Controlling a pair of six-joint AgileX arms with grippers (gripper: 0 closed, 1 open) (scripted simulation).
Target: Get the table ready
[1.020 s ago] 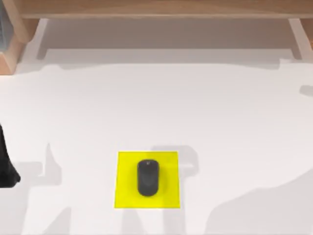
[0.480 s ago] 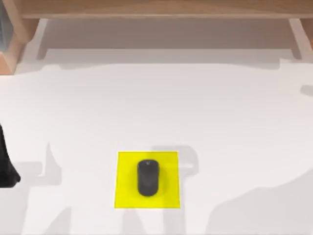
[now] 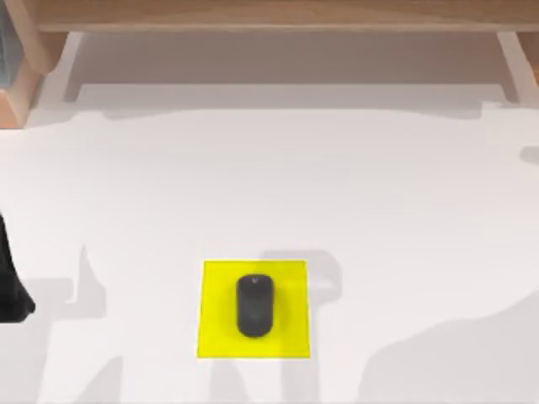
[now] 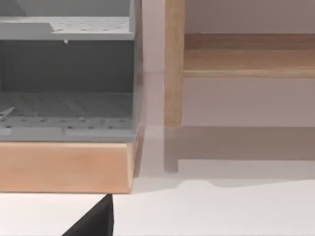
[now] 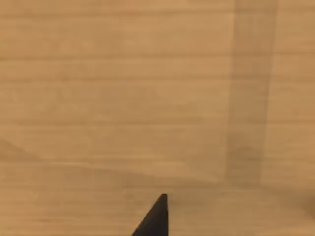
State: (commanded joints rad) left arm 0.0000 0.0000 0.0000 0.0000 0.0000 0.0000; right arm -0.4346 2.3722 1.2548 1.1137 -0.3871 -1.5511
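Observation:
The white table [image 3: 278, 185] spreads across the top view. Near its front edge lies a yellow square mat [image 3: 215, 337], and a black computer mouse [image 3: 254, 305] rests at the mat's middle. My left arm [image 3: 8, 286] is a dark shape parked at the table's left edge, well apart from the mat. A black tip of my left gripper [image 4: 96, 222] shows in the left wrist view, over the white tabletop [image 4: 221, 211]. A black tip of my right gripper [image 5: 155, 219] shows in the right wrist view against a light wooden surface [image 5: 123, 98].
A light wooden shelf [image 3: 269, 17] runs along the table's back edge, with legs at the back left and back right. In the left wrist view, a grey perforated rack [image 4: 64, 73] sits in a wooden frame beside a shelf leg [image 4: 173, 64].

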